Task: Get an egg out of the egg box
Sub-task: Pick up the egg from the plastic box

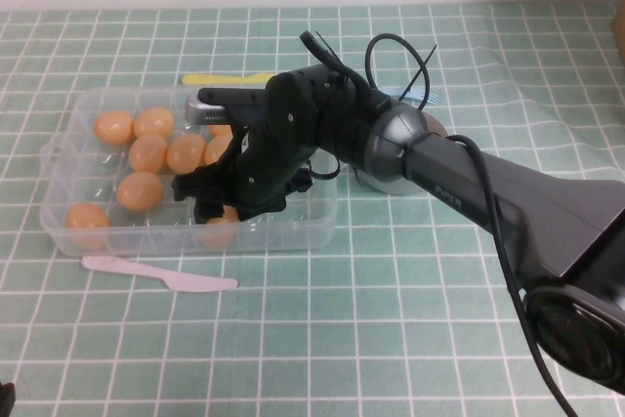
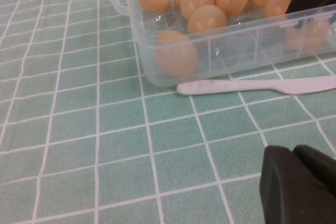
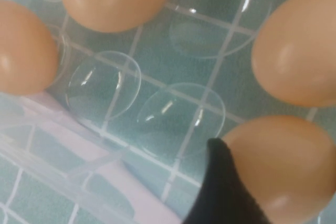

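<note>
The clear plastic egg box (image 1: 68, 212) lies left of centre on the green checked cloth, with several orange-tan eggs in its cups. My right gripper (image 1: 217, 210) reaches down into the box's front right part. In the right wrist view one black finger (image 3: 223, 192) presses against the side of the egg (image 3: 283, 166); the other finger is out of frame. That egg shows through the front wall in the high view (image 1: 223, 232). My left gripper (image 2: 295, 153) is shut and empty, well above the cloth in front of the box (image 2: 236, 43).
A pink plastic knife (image 1: 161, 275) lies on the cloth just in front of the box and shows in the left wrist view (image 2: 262, 85). A yellow utensil (image 1: 229, 77) lies behind the box. A light blue item (image 1: 418, 95) sits behind the right arm.
</note>
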`<state>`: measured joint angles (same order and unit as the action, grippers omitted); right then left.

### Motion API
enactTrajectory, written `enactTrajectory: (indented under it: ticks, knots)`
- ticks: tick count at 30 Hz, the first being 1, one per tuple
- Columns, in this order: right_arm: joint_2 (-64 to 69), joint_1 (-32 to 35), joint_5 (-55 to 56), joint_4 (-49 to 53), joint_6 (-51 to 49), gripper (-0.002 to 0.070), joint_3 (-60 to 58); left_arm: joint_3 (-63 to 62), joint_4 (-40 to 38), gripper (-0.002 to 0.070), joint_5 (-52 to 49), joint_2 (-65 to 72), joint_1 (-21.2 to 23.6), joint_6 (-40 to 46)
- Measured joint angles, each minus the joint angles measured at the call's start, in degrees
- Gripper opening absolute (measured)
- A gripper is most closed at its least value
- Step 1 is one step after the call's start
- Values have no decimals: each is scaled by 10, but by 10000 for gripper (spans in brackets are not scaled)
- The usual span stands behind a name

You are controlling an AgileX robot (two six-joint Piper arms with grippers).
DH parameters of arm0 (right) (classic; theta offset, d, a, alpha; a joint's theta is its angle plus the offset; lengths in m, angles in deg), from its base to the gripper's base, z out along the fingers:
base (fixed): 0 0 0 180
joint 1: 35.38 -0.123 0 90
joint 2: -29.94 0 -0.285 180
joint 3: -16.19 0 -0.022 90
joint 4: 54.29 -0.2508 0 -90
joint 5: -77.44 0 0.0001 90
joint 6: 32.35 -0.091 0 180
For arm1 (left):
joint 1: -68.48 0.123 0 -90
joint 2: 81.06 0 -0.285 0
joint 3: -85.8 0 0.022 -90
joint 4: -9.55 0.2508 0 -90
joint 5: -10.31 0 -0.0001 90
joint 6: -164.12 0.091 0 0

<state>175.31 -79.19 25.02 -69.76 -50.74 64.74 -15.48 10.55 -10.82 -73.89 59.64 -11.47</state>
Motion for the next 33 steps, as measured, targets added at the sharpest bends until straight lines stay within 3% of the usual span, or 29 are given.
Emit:
enactTrajectory:
  ticks: [20,27,33]
  knots:
    - [-2,4,4,-17,1,367,1,0,0,-3,0,0,0,0]
    - [0,6,-2,-20,1,533,1,0,0,-3,0,0,0,0]
    - [0,6,6,-22,1,557,1,0,0,-3,0,0,0,0]
